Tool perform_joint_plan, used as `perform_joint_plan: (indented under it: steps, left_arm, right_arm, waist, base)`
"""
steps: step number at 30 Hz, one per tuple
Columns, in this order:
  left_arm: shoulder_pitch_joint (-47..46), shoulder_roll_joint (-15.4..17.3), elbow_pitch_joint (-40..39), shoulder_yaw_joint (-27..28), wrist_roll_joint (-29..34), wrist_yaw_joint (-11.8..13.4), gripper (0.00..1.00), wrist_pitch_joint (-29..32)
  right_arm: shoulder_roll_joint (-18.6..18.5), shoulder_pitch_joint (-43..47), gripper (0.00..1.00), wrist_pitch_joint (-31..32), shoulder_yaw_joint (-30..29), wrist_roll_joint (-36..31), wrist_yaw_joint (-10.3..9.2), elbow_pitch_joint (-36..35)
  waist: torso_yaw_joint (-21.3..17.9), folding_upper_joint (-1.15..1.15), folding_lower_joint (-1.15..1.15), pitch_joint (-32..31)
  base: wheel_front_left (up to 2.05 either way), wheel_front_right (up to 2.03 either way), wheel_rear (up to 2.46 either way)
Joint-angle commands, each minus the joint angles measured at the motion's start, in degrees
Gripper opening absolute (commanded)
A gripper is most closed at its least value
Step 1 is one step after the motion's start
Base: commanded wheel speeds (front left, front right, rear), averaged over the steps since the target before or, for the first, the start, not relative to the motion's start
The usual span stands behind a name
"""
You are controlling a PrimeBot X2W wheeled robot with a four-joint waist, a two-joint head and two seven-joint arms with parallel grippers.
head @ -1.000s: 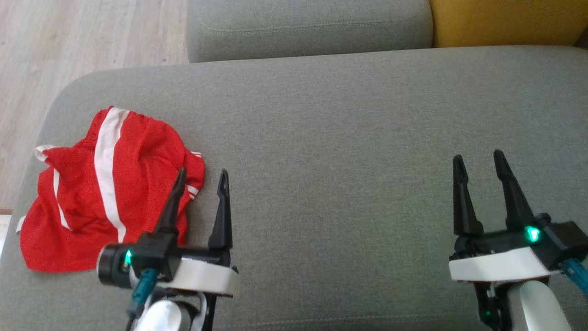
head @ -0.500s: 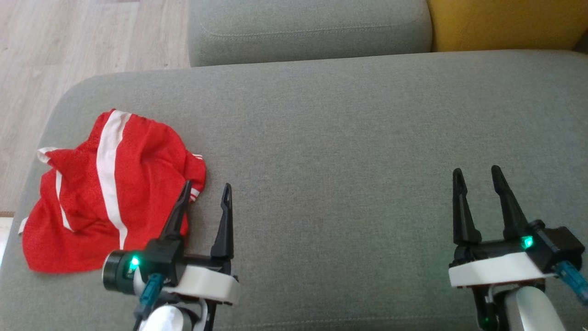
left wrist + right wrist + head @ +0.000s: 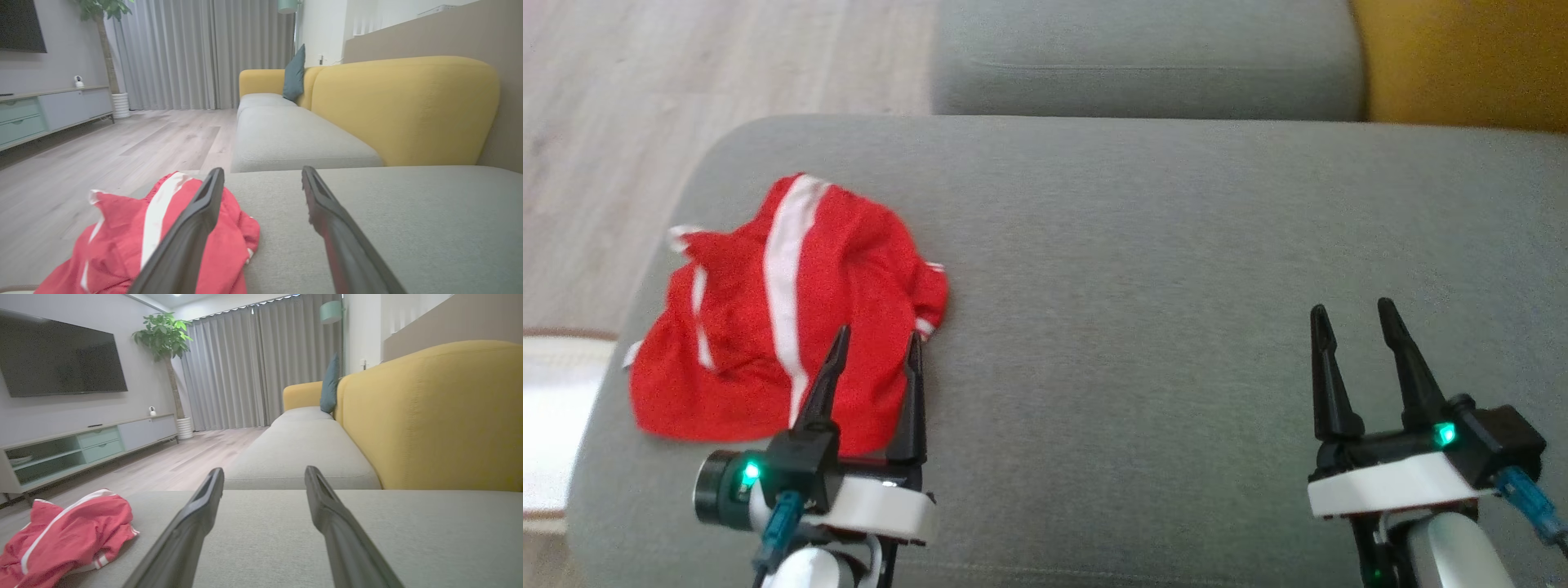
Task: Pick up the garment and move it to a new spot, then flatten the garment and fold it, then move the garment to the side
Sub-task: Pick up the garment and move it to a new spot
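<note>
Red garment [image 3: 768, 343] with white stripes, crumpled in a loose heap, unfolded. Lies on the grey cushion's [image 3: 1143, 269] left end, near its rounded edge.

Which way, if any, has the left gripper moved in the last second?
Yes. The camera panned, but against the red garment, lying still on the grey cushion, the left gripper has moved leftward and now overlaps the cloth.
</note>
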Motion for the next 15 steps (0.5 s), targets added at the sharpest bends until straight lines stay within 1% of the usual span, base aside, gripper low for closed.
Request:
perform_joint_plan:
  steps: [1,9,15]
  left_arm:
    - [-1.6,-0.1,-1.7,2.5,0.6,-0.2,1.00,-0.5]
    - [-0.8,-0.1,-1.8,4.0,1.8,-0.8,1.00,-0.5]
    - [0.2,-0.1,-2.2,4.8,2.3,-1.0,1.00,-0.5]
  right_arm:
    - [-0.4,-0.6,1.00,-0.6,1.6,0.7,0.24,-1.9]
    - [-0.4,0.3,1.00,-0.6,2.5,1.3,0.24,-1.8]
    - [-0.4,0.6,1.00,-0.6,3.5,1.8,0.24,-1.6]
  waist:
    - [3.1,0.00,0.00,-0.5]
    - [11.8,0.00,0.00,-1.4]
    - [16.5,0.00,0.00,-1.9]
  base:
    - [0.00,0.00,0.00]
    - [0.00,0.00,0.00]
    - [0.00,0.00,0.00]
